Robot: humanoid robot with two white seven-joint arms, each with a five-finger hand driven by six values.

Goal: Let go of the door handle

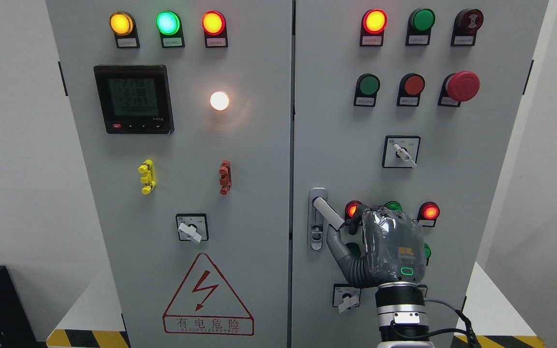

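Right hand (390,246) at swung-out silver lever door handle (328,213) of grey cabinet door; fingers' grip indiscernible; best released by uncurling, then retreating straight back.

Warning sign (208,296) — "有电危险"; meter display (133,98) — digits blurred.

Light: bright and even, soft on the grey cabinet (259,159).
Glare: the white lamp (219,100) is overexposed and throws a warm halo on the panel around it.
Lamps: the amber, green and red ones glow with washed-out centres.
Shadows: faint, short under buttons.
Sharpness: good overall; meter (133,99) digits slightly blurred.
Reflections: shiny highlights on the right hand (389,246).
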